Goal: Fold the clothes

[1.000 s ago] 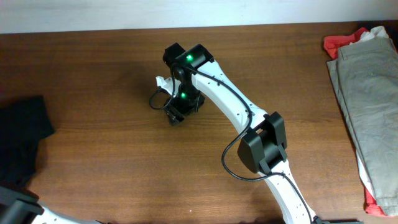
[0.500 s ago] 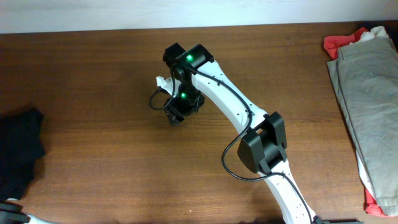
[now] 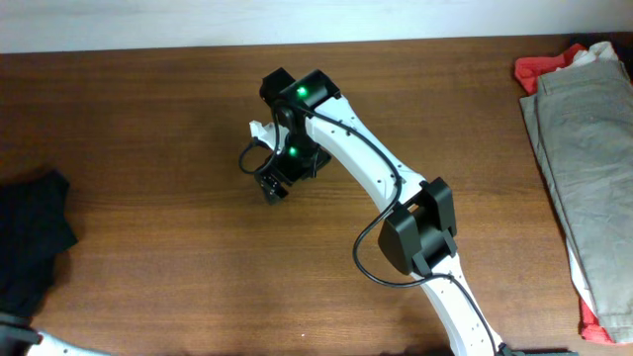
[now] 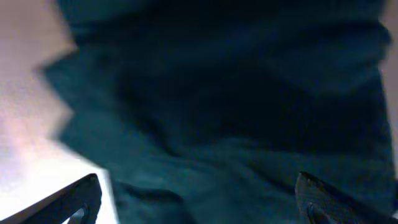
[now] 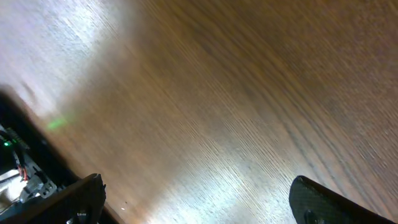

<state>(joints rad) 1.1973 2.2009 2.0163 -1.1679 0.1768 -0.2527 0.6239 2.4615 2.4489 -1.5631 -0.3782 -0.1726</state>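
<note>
Overhead we see the dark cloth (image 3: 30,237) in a crumpled heap at the far left edge of the table (image 3: 178,119), partly cut off by the side of the picture. It is bunched up, so it has no clean long side, but the heap runs more up and down the picture than across it. Our right claw (image 3: 271,184) hangs over bare wood near the middle of the table, well apart from the heap, which lies off to its left in this view. In the right wrist view we see only wood between its two fingertips (image 5: 68,202), which stand wide apart, so that claw is open and holds nothing. Our left claw (image 4: 199,202) is the near one. In the left wrist view the dark cloth fills almost the whole picture, close under the camera, with a bit of pale table at the left. The left fingertips (image 4: 68,202) sit at the two bottom corners, far apart, so we think this claw is open too. The picture is blurry, though, and we cannot tell if the cloth touches them. Far on the right side lie the tan trousers (image 3: 584,168), flat and neat on top of a red cloth (image 3: 542,69); they look folded. So we judge that the left claw has just let go of the dark cloth, since it is open right over it. The right arm would have to cross a lot of bare table before it could help spread the heap flat.
</note>
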